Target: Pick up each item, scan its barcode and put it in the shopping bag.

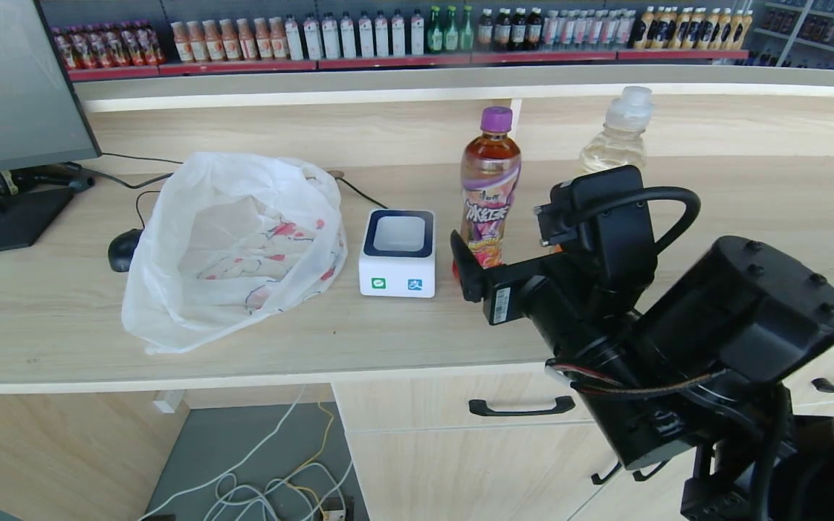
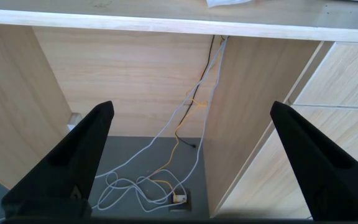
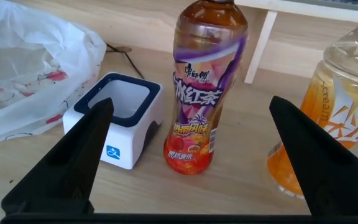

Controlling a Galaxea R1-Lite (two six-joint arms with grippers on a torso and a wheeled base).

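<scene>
With right pincer [image 3: 191,106] spread wide, facing tea bottle [image 1: 489,195] upright on desk [image 1: 62,311] between scanner [image 1: 397,253] and clear bottle [image 1: 616,141]: risks knocking it over with an off-centre approach, or clipping either neighbour.

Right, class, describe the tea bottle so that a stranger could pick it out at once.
On the wooden counter, find the white scanner. The tea bottle stands upright just right of it. Unlike the pale bottle farther right, it has a purple cap and dark amber tea.
</scene>
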